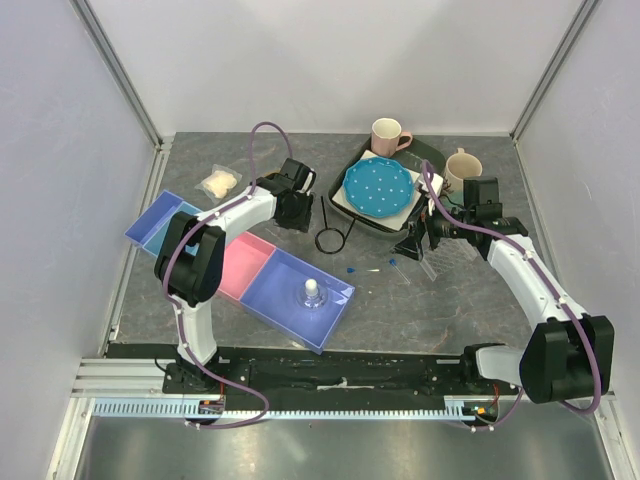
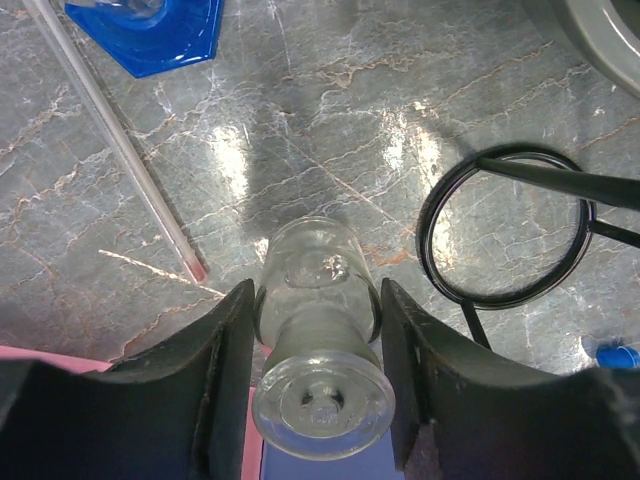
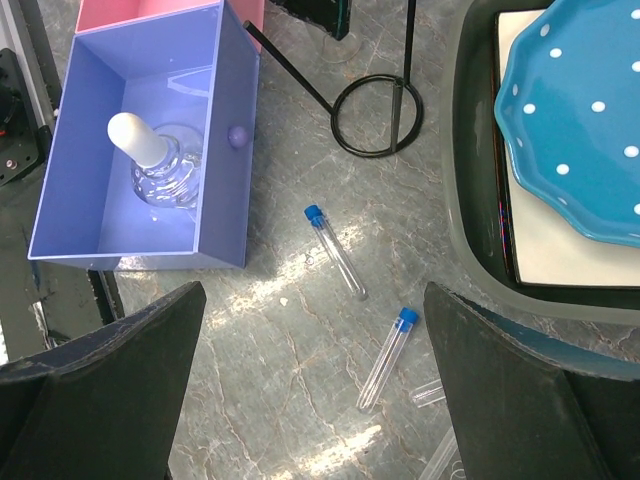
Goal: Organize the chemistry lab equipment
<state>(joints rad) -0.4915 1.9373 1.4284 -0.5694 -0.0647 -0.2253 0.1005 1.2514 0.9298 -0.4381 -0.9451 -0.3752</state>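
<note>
Nearest my bases lies the divided tray, and in its closest purple compartment a white-capped bottle already stands upright. Just beyond it, two blue-capped tubes lie loose on the bare table, outside any bin. My right gripper hangs over them with its fingers spread wide and nothing between them. A scrap of clear plastic at the bottom edge of its view may be the tube rack, but I cannot tell.

Further out, the black wire ring lies on the table near the grey tub. Just beside the ring, my left gripper is clenched on a clear little bottle, a finger against each side of its body and its mouth toward my camera. Whether it rests on the table or hangs just above it I cannot tell. Past it lie a thin stick and the blue hexagonal piece. Farthest off are the bag of white wads, the blue dotted plate in the tub and a pink mug.

I judge the step in hand to be handling this bottle beside the ring. The next move calls for opening my left gripper and letting it go close to where it is now
</note>
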